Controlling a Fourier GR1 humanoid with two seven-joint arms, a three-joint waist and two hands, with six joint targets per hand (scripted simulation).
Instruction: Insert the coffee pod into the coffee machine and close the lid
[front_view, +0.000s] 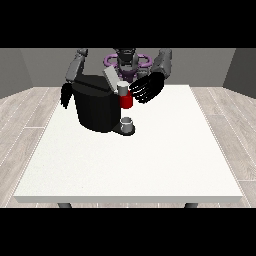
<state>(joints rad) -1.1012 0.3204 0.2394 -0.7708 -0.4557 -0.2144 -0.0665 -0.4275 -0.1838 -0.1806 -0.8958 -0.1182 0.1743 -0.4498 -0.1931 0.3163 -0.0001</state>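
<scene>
Coffee pod (122, 89) atop coffee machine (97, 107), lid (109, 77) up

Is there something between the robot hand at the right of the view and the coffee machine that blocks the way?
Nothing visible blocks it. The robot hand at the view's right is at the red part of the coffee machine, beside the raised lid. The small cup stands lower, at the machine's base, out of the way.

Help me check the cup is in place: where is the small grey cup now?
In the front view the grey cup stands on the coffee machine base, about at the table's centre, below the machine's red part.
</scene>
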